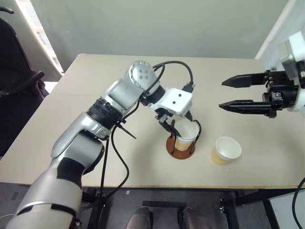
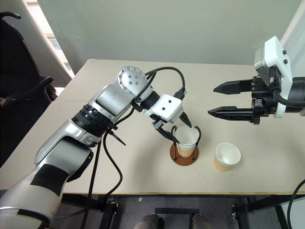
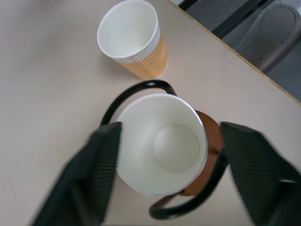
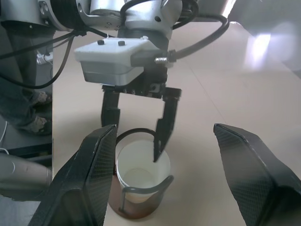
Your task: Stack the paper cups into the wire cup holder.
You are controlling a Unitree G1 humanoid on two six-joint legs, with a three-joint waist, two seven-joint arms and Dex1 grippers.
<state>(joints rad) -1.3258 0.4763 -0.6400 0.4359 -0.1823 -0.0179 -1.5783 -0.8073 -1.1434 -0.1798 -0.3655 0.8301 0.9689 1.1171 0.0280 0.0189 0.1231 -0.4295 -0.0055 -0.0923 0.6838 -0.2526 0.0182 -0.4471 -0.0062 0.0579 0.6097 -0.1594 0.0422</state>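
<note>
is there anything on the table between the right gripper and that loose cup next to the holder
Nothing visible does. The right gripper hangs open above the table, and the loose paper cup stands upright below it, apart from the wire cup holder. The left gripper is open at the cup in the holder, off to the side.

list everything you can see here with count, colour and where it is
paper cups: two seen, tan outside and white inside; one standing in the wire cup holder, one upright on the table to the holder's right
wire cup holder: one, reddish-brown round base with black wire loops, near the table's front edge
table: one, beige, under everything
chair: one, black, left of the table
left gripper: black fingers, open, either side of the cup in the holder
right gripper: black fingers, open, in the air above the table's right side
</note>
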